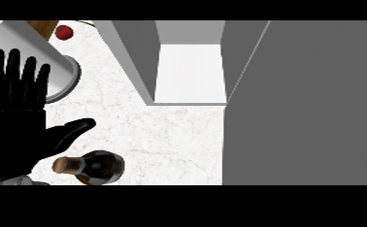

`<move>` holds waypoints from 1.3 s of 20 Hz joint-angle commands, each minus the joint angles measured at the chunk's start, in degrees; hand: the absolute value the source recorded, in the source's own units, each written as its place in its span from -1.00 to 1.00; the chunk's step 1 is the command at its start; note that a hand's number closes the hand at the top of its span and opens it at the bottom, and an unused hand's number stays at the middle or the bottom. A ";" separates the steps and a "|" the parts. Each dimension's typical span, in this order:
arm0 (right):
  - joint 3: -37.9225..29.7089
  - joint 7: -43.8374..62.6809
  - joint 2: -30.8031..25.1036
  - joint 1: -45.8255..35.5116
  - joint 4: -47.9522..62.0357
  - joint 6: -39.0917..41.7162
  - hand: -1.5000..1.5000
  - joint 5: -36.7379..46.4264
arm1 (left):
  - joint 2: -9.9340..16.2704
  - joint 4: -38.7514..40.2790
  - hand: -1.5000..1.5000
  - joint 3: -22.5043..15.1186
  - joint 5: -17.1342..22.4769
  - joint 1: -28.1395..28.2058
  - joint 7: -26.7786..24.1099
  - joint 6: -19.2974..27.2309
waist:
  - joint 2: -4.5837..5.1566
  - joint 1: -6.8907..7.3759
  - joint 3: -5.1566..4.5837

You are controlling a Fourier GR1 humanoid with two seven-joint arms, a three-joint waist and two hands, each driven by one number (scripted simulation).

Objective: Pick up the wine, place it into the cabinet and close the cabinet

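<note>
1. Dark glass marks the wine bottle (pixel 100 167), seen from nearly straight above, its cork-coloured top (pixel 68 165) pointing toward the view's left. It stands on the white marbled counter (pixel 165 138), low in the view, and nothing grips it.

2. Just above and left of the bottle is the left hand (pixel 28 124), black, fingers straight and spread wide, thumb stretched out toward the bottle's neck without touching it. It holds nothing. The right hand does not show anywhere.

3. Further up the counter, the cabinet (pixel 190 75) stands open, its pale inner floor bare and its grey side walls in view. The door (pixel 294 105) is swung out as a broad grey slab that fills the right of the view.

4. At upper left, partly behind the hand, lies a grey round vessel (pixel 64 75), and beyond it a small red fruit (pixel 64 32) beside something wooden (pixel 43 26).

5. By my judgement the task is at its first step: the bottle is not yet picked up, the cabinet is already open, and placing and closing both remain.

6. The next move calls for bringing a hand down around the bottle's body and curling the fingers about it. The lift then needs to carry it past the cabinet's near wall and onto the inner floor.
</note>
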 commanded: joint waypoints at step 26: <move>-1.54 9.30 3.55 -7.02 -2.28 -1.11 -1.00 1.46 | 1.11 -3.55 -1.00 1.78 -1.68 13.06 -1.29 -1.16 | 0.02 0.19 -0.02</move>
